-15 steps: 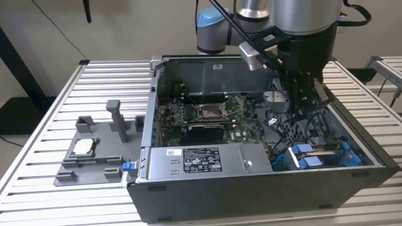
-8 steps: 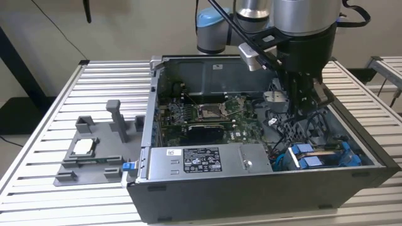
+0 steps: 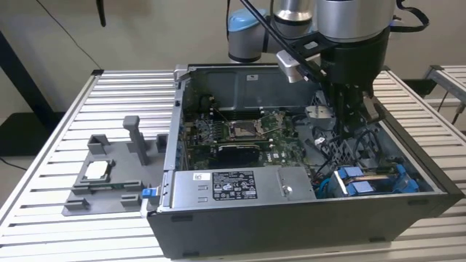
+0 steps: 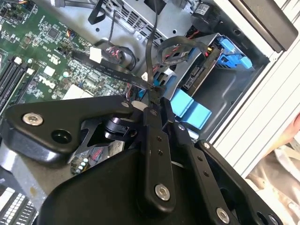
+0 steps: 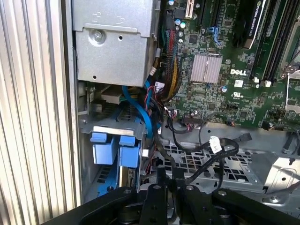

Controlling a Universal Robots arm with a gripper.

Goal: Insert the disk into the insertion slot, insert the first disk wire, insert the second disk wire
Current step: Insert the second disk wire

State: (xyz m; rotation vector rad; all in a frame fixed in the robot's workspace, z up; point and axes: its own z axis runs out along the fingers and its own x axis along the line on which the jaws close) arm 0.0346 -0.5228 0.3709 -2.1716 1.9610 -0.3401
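- Pincer (image 4: 155,96) clenched on thin black wire (image 4: 149,49), tips down inside open grey metal computer case (image 3: 291,234).
- Silver-grey disk in blue plastic carrier (image 4: 199,75) already sits in grey metal insertion slot (image 5: 108,123), just beside pincer.

Slatted table (image 3: 45,164); computer case (image 3: 291,226); grey fixture (image 3: 102,190)

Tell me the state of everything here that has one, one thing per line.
gripper: shut on a black wire
disk: seated in the insertion slot
insertion slot: occupied by the disk
computer case: open, its inside exposed
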